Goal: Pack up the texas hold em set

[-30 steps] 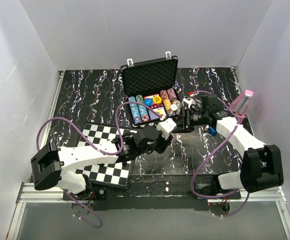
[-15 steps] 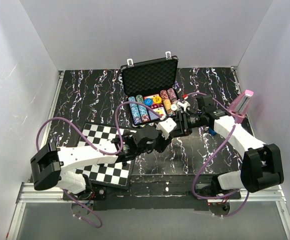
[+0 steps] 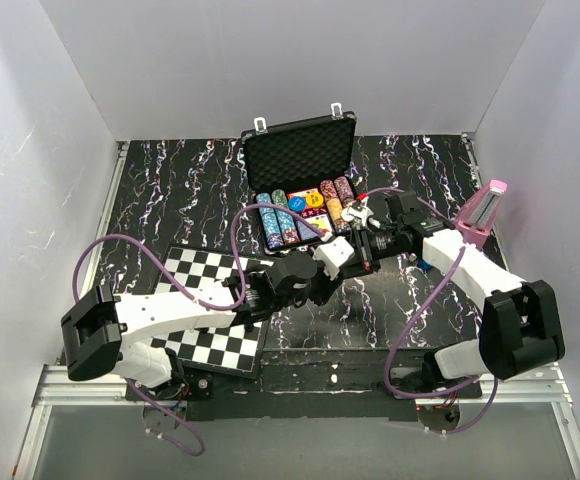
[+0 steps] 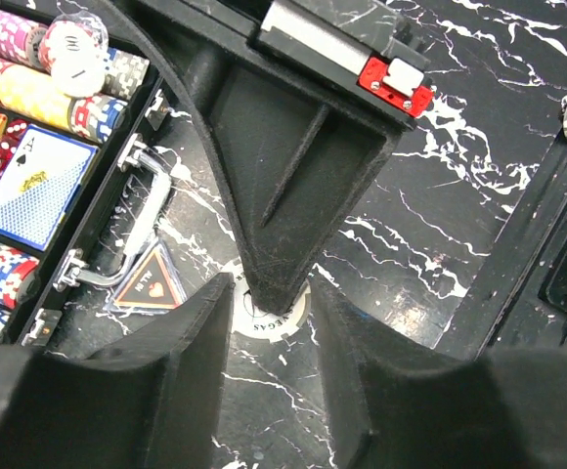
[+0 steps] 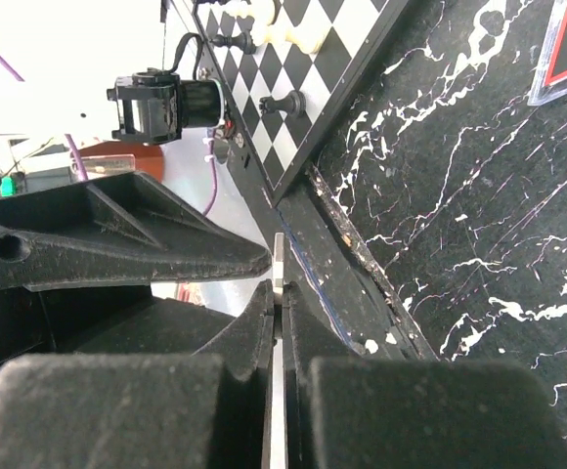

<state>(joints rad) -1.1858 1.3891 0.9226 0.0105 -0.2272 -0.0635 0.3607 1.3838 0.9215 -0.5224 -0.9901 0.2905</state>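
Texas hold em set (image 3: 300,212): round button (image 4: 282,318) held by the right gripper, lower centre of the left wrist view.
Probably light, stiff and slick. The right gripper (image 5: 278,293) is clamped across its faces, and the left gripper (image 4: 272,298) is open around its rim.

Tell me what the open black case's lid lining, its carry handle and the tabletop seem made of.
Black lid lining: seemingly soft foam, matte, dimpled texture.
Silver carry handle: likely polished metal, bright glints.
Black tabletop: marble-look surface, white veins, probably printed; material unclear.

open briefcase (image 3: 300,152), chip rows (image 3: 279,224); white button (image 4: 293,311) outside
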